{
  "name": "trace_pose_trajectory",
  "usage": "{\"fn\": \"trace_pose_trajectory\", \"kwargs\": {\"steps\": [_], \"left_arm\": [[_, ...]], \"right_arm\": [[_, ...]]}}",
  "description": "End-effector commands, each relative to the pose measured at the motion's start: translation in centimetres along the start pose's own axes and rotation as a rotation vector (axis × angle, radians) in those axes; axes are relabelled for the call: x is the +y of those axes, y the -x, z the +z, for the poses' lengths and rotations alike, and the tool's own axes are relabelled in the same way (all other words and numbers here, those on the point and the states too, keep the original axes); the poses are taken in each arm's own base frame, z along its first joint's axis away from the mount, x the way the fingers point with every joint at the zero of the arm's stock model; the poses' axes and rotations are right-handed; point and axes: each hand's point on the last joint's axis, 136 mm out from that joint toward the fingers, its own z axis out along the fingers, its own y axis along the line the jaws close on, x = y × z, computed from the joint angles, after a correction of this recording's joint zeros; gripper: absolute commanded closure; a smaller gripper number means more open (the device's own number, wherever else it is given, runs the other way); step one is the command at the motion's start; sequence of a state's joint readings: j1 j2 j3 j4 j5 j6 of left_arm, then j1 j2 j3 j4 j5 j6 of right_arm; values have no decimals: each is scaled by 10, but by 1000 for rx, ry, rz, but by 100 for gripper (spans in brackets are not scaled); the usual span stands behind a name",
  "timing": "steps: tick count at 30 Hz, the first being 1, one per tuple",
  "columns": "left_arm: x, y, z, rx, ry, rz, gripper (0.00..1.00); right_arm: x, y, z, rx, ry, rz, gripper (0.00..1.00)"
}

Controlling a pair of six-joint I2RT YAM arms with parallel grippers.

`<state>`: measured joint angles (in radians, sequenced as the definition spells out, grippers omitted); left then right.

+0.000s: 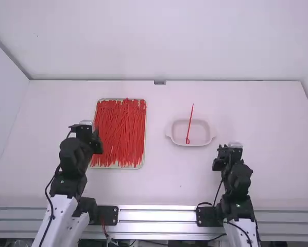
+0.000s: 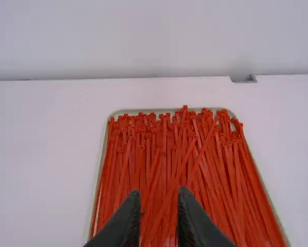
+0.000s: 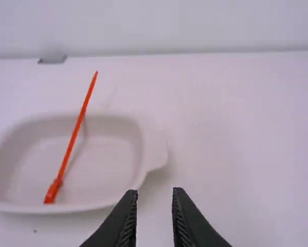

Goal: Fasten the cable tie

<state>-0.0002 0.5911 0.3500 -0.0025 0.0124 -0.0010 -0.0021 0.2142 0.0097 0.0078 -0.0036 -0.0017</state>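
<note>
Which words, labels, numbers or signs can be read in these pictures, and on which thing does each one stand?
None: there is no readable text anywhere. The tray, the red cable ties, the white dish, the single tie lying in it, the table, the left tool and the right tool show no print.

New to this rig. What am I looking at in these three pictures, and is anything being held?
Two robot arms at a white table. The high view looks down from behind them; each wrist view looks out past that arm's own gripper. The left gripper faces a tray heaped with red cable ties. The right gripper faces a white dish holding one tie, its tail sticking out over the rim. Both grippers are slightly open and hold nothing.
</note>
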Motion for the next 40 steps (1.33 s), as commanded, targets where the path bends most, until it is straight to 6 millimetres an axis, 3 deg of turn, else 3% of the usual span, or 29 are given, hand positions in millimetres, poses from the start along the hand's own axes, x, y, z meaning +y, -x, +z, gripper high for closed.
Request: {"fn": "trace_pose_trajectory", "kwargs": {"steps": [1, 8, 18, 40], "left_arm": [[2, -11, -4, -10, 13, 1, 88], [2, -47, -8, -10, 13, 1, 100], [2, -89, -7, -10, 13, 1, 100], [2, -40, -26, -244, 12, 2, 100]], "right_arm": [[0, 3, -2, -27, -2, 1, 87], [0, 24, -9, -122, -2, -1, 96], [0, 39, -16, -197, -2, -2, 100], [0, 39, -16, -197, -2, -2, 100]]}}
